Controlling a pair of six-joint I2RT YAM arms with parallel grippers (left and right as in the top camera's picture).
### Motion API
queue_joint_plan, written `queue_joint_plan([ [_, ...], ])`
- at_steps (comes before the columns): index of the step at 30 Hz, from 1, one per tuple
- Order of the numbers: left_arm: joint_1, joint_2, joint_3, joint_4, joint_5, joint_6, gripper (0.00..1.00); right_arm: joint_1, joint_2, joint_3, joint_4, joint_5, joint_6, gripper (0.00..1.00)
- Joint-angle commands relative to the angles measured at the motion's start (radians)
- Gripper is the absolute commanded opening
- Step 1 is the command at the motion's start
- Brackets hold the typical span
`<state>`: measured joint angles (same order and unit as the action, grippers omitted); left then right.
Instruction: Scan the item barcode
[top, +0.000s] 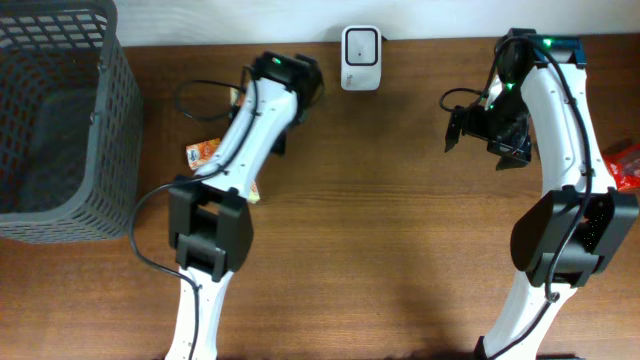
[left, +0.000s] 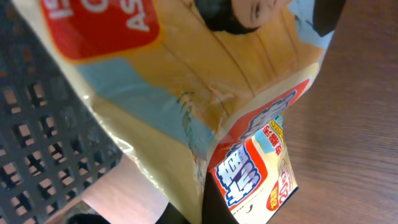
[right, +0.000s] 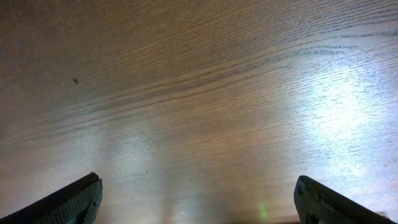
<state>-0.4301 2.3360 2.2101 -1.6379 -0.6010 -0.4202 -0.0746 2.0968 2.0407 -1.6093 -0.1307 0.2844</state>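
Left of the scanner (top: 360, 58), my left claw (left: 210, 208) is pinched tight on the snack packet (left: 186, 93), which crowds its camera beside the grey basket (top: 50, 120). Right of the scanner, my right claw (right: 199, 199) is spread wide and holds nothing over the brown wooden counter (right: 199, 93).

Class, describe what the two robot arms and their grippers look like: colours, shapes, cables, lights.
Both the left arm and right arm have white tubular links, boxy black joint housings and a green light near the wrist. Thin black cables loop beside them. The right gripper has dark, textured fingers.
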Motion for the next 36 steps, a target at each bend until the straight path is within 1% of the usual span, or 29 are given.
queue_joint_plan([
  [1, -0.075, 0.011, -0.069, 0.024, -0.047, -0.039, 0.00, 0.002, -0.005, 0.022, -0.004, 0.005, -0.026, 0.99],
  [4, -0.143, 0.011, -0.099, 0.042, -0.046, -0.061, 0.00, 0.002, -0.005, 0.022, -0.003, 0.004, -0.026, 0.99],
  [8, -0.243, 0.012, -0.127, 0.075, -0.035, -0.062, 0.00, 0.001, -0.005, 0.022, -0.011, 0.004, -0.026, 0.99],
  [10, -0.295, 0.012, -0.131, 0.098, -0.014, -0.062, 0.00, 0.000, -0.005, 0.022, -0.011, -0.013, -0.049, 0.99],
  [12, -0.338, 0.012, -0.131, 0.115, -0.031, -0.062, 0.00, 0.000, -0.005, 0.022, -0.011, -0.053, -0.075, 0.98],
  [14, -0.353, 0.012, -0.130, 0.098, -0.162, -0.097, 0.00, 0.000, -0.005, 0.022, -0.013, -0.060, -0.075, 0.98],
  [16, -0.342, 0.012, -0.129, 0.041, -0.372, -0.162, 0.00, 0.000, -0.005, 0.022, -0.023, -0.060, -0.090, 0.98],
  [18, -0.300, 0.012, -0.122, 0.006, -0.546, -0.202, 0.00, 0.000, -0.005, 0.022, -0.030, -0.060, -0.093, 0.99],
  [19, -0.270, 0.012, -0.109, 0.011, -0.571, -0.202, 0.00, 0.000, -0.005, 0.022, -0.030, -0.060, -0.093, 0.98],
  [25, -0.108, 0.012, -0.021, 0.062, -0.596, -0.189, 0.00, 0.000, -0.005, 0.022, -0.028, -0.059, -0.098, 0.98],
  [27, -0.086, 0.012, -0.018, 0.086, -0.552, -0.189, 0.00, 0.000, -0.005, 0.022, -0.025, -0.060, -0.097, 0.99],
  [29, -0.082, 0.017, -0.019, 0.116, -0.455, -0.189, 0.00, 0.000, -0.005, 0.022, -0.025, -0.060, -0.097, 0.98],
  [30, -0.090, 0.026, -0.020, 0.135, -0.391, -0.170, 0.00, 0.000, -0.005, 0.022, -0.025, -0.060, -0.098, 0.99],
  [31, -0.106, 0.034, -0.020, 0.147, -0.360, -0.150, 0.00, 0.000, -0.005, 0.022, -0.025, -0.060, -0.098, 0.99],
  [36, -0.198, 0.074, -0.020, 0.157, -0.308, -0.148, 0.00, 0.000, -0.005, 0.022, -0.032, -0.060, -0.116, 0.98],
])
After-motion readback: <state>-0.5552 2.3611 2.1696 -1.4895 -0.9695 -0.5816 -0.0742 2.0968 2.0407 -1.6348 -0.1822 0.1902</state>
